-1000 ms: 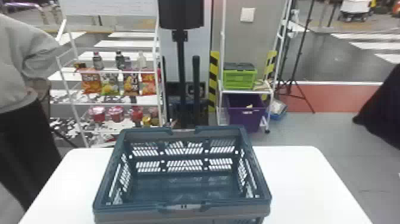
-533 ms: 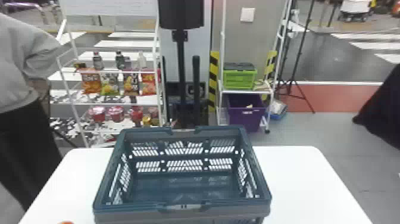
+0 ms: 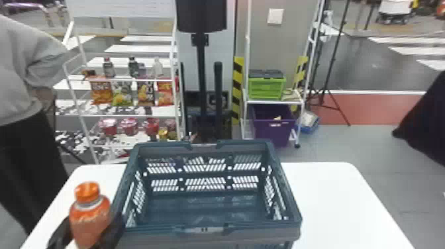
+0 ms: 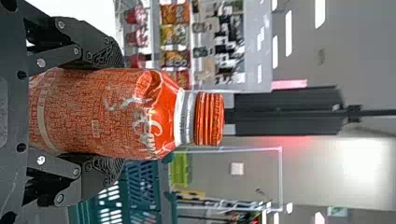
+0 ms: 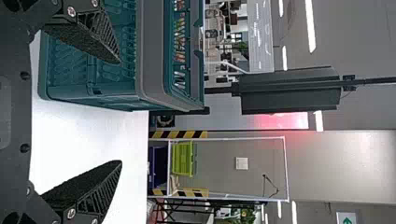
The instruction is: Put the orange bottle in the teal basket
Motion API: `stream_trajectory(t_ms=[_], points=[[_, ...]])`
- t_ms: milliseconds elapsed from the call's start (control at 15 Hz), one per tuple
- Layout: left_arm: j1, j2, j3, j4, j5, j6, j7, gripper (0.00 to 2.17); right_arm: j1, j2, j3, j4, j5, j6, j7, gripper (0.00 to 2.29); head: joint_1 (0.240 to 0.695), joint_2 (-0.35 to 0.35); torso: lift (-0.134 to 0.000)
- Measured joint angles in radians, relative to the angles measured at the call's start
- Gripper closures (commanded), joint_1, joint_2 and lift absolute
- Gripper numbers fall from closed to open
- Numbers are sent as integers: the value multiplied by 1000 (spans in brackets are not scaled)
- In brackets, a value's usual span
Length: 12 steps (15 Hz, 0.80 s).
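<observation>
Nearest, L end effector (image 4: 121,112) has its two fingers closed on opposite sides of the orange bottle (image 3: 88,215), which is approx. upright, cap up, w/ neck & shoulder clear above the grip. Bottle sits just beside the L side of the teal basket (image 3: 159,230), outside it; contact b/w the two can't be confirmed. R end effector (image 5: 120,112) waits off the basket's R side, fingers spread, w/ no item b/w them. Next outward, the basket stands open-topped on the white worktop (image 3: 334,205), handles folded along front & rear rims. Task status (est.): grasp done; transfer over the L rim, lowering & release remain, so approx. halfway. Next move prob. needs enough lift for bottle base to clear the rim, then a shift to the robot's R; main risk = base or finger catching the rim, or bottle tipping if let go too high. Background, beyond the worktop: white rack (image 3: 129,116) w/ bottles, snack bags & red-lidded tubs; farther R, green crate (image 3: 266,88) on a 2nd rack, above purple bin (image 3: 273,132).
</observation>
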Motion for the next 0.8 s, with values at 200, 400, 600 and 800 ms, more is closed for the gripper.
stream_trajectory(t_ms=[200, 400, 600, 800], points=[[-200, 39, -5, -3, -52, 281, -118, 623, -3, 8, 1, 9, 4, 7, 0, 127, 499, 0, 0], [-390, 118, -58, 74, -88, 481, -212, 623, -6, 18, -7, 16, 7, 20, -1, 127, 499, 0, 0], [-565, 200, -148, 227, -114, 533, -288, 623, -11, 32, -10, 25, 20, 44, -11, 127, 499, 0, 0], [-749, 260, -296, 418, -167, 535, -394, 623, -17, 41, -13, 41, 25, 54, -17, 127, 499, 0, 0]])
